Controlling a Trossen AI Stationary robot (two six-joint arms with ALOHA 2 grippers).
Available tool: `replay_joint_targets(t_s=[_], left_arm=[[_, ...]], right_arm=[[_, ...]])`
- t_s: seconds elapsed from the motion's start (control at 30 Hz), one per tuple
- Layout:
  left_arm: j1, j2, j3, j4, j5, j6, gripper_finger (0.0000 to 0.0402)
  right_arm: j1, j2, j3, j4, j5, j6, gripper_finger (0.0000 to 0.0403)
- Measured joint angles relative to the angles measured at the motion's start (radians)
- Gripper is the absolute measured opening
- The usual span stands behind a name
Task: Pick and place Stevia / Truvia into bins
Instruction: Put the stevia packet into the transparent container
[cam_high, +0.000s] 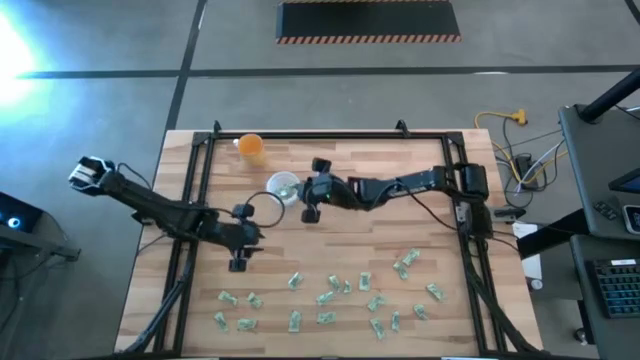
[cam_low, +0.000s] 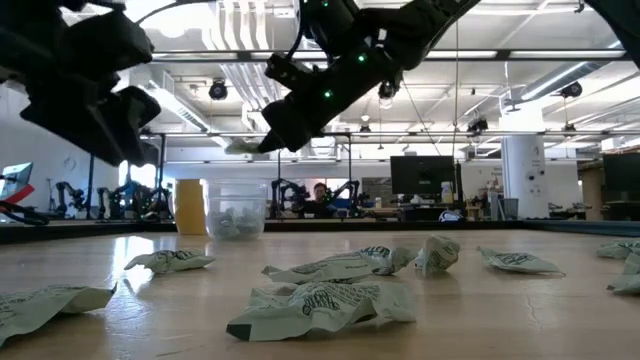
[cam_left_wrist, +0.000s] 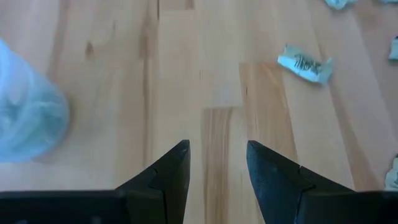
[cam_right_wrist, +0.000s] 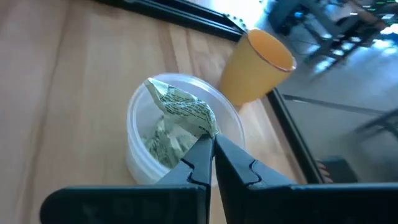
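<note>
A: What does the leftmost arm show?
B: The left pincer (cam_high: 238, 262) hangs over bare wood of the counter (cam_high: 330, 240), its fingers (cam_left_wrist: 168, 171) spread apart and grasping nothing. In its wrist view the clear cup (cam_left_wrist: 28, 118) sits off to one side of the fingers, and one Stevia sachet (cam_left_wrist: 305, 64) lies ahead of them on the other side.

A: And moving right from there?
B: The clear plastic cup (cam_high: 283, 186) stands just beside the right pincer (cam_high: 312, 213), on the side toward the left arm. Sachets already lie inside it (cam_right_wrist: 163, 142). The orange cup (cam_high: 251, 147) stands just beyond the clear one, farther from the right pincer, near the counter's back rail.

A: The right pincer itself?
B: It is clenched on a crumpled Stevia sachet (cam_right_wrist: 180, 107), holding it by one end right above the mouth of the clear cup. From table height, that sachet (cam_low: 240, 146) shows at the fingertip, raised above the cup (cam_low: 237, 208).

A: Where are the rest of the packets?
B: Scattered loose sachets (cam_high: 330, 297) lie across the front of the counter, well apart from both pincers, from below the left arm to beyond the right one (cam_high: 405, 264).
</note>
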Motion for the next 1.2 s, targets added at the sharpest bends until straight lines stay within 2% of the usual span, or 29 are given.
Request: replay_joint_targets(t_s=[0.13,0.43,0.57,0.67,0.97,1.07,1.2], left_arm=[[-0.015,0.061,0.000,0.005,0.000,-0.028,0.0142],[-0.076,0.131,0.000,0.007,0.007,-0.107,0.0142],[-0.113,0.143,0.000,0.008,0.011,-0.144,0.0142],[-0.135,0.141,0.000,0.008,0.011,-0.159,0.0142],[-0.183,0.128,0.012,0.007,0.025,-0.163,0.0142],[-0.215,0.139,0.014,0.008,0.059,-0.206,0.0141],[-0.278,0.175,0.014,0.022,0.080,-0.260,0.0141]], right_arm=[[-0.040,0.008,0.015,0.000,-0.088,0.008,0.0008],[-0.069,0.009,0.021,0.011,-0.099,0.011,0.0009],[-0.081,0.010,0.021,0.035,-0.206,0.014,0.0014],[-0.092,0.010,0.021,0.044,-0.252,0.036,0.0032],[-0.098,0.011,0.021,0.041,-0.253,0.033,0.0114],[-0.093,0.004,0.021,0.020,-0.256,0.007,0.0129],[-0.082,-0.011,0.021,-0.046,-0.325,-0.037,0.0138]])
